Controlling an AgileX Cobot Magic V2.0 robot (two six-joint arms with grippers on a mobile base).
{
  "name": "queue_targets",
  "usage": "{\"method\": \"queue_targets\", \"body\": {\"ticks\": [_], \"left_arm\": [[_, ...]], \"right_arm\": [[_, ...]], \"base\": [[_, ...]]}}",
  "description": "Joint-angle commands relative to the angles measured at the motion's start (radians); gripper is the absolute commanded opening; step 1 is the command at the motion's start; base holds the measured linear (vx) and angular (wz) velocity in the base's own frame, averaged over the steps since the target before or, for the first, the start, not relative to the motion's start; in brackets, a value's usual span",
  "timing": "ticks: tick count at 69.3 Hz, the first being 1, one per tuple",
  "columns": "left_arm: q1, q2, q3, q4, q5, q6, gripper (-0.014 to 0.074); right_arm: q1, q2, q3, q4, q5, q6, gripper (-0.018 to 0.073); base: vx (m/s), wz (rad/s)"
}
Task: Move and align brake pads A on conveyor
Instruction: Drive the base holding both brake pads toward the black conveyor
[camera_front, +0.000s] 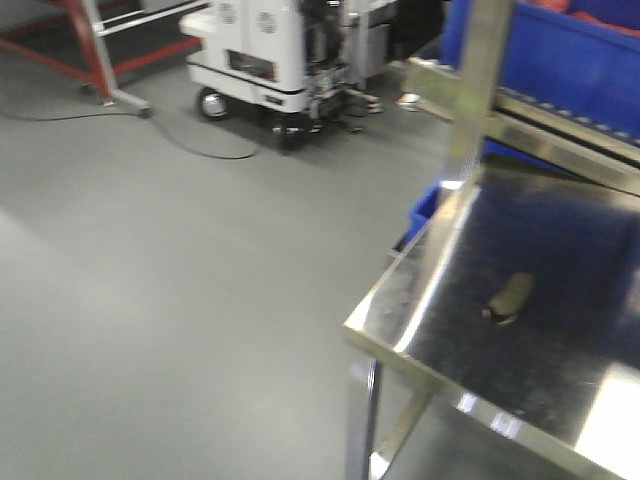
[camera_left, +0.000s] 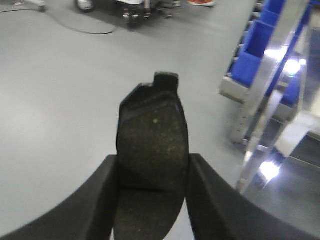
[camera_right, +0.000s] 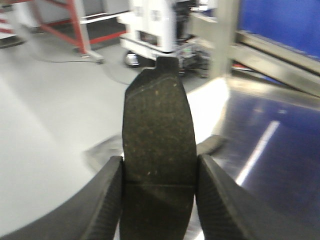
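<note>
The left gripper (camera_left: 152, 160) clamps matte black fingers on the first brake pad (camera_left: 152, 135), a flat, grainy, speckled crescent with its tab at twelve o'clock. The right gripper (camera_right: 159, 161) pinches the second brake pad (camera_right: 159, 120) likewise. A third pad (camera_front: 510, 293) lies at four o'clock on the mirror-like steel tabletop (camera_front: 560, 340).

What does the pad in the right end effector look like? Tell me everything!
The pad is flat and nearly black, with a rough face dotted with pale specks. Its long sides bulge outward, a small square tab sticks out of its far end, and a thin groove crosses it near the fingers. It points away from the camera, held in the air. The right end effector pinches it, one dark finger on each long edge.
</note>
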Motion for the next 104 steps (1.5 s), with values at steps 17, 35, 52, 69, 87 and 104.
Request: {"method": "queue_targets", "body": {"ticks": [17,35,52,69,87,104], "left_arm": [[-0.001,0.001,-0.029,-0.015,-0.088,-0.004,-0.0006],[-0.001,0.001,-0.029,-0.015,-0.088,-0.004,-0.0006],[-0.001,0.001,-0.029,-0.015,-0.087,-0.004,-0.0006],[-0.001,0.001,-0.029,-0.015,-0.086,-0.004,-0.0006],[-0.001,0.001,-0.029,-0.015,-0.085,-0.004,-0.0006],[-0.001,0.001,-0.029,-0.015,-0.085,-0.004,-0.0006]], "right_arm": [[-0.004,0.009,-0.03,-0.014,-0.101,-0.004,-0.001],[-0.004,0.009,-0.03,-0.014,-0.101,-0.004,-0.001],[-0.004,0.009,-0.03,-0.014,-0.101,-0.004,-0.001],[-0.004,0.009,-0.03,-0.014,-0.101,-0.004,-0.001],[-0.004,0.009,-0.03,-0.014,-0.101,-0.004,-0.001],[-0.004,0.009,-0.03,-0.014,-0.101,-0.004,-0.001]], "base": [[-0.21,0.76],[-0.19,0.81],[-0.13,0.88],[-0.07,0.83],[-0.01,0.57],[0.08,0.15]]}}
